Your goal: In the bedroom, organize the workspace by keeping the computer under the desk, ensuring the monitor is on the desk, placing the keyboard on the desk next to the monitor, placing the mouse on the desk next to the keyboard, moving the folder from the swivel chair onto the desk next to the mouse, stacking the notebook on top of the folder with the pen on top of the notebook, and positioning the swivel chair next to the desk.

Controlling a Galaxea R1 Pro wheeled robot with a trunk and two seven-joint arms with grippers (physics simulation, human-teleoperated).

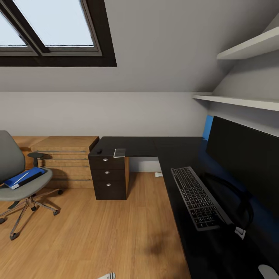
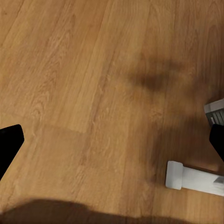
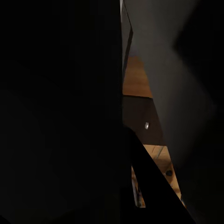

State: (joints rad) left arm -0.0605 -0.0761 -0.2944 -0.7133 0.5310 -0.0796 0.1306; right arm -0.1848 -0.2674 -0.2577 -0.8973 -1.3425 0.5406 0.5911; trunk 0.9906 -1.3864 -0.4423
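The swivel chair [image 1: 13, 182] stands at the left on the wood floor, apart from the desk [image 1: 182, 155]. The blue folder [image 1: 24, 177] lies on its seat. On the black desktop the keyboard [image 1: 197, 197] lies in front of the wide monitor [image 1: 248, 162]. The grey notebook [image 1: 119, 152] rests on the far desk wing, with a small dark mouse [image 1: 99, 151] to its left. My left gripper [image 2: 112, 142] hangs open over bare floor, its black fingertips [image 2: 9, 144] far apart. The right wrist view is almost all dark, next to the desk.
A black drawer unit [image 1: 108, 178] stands under the far desk wing, with low oak shelving [image 1: 64, 155] beside it. A white desk foot bar [image 2: 191, 178] lies on the floor near my left gripper. White wall shelves [image 1: 240, 101] hang above the monitor.
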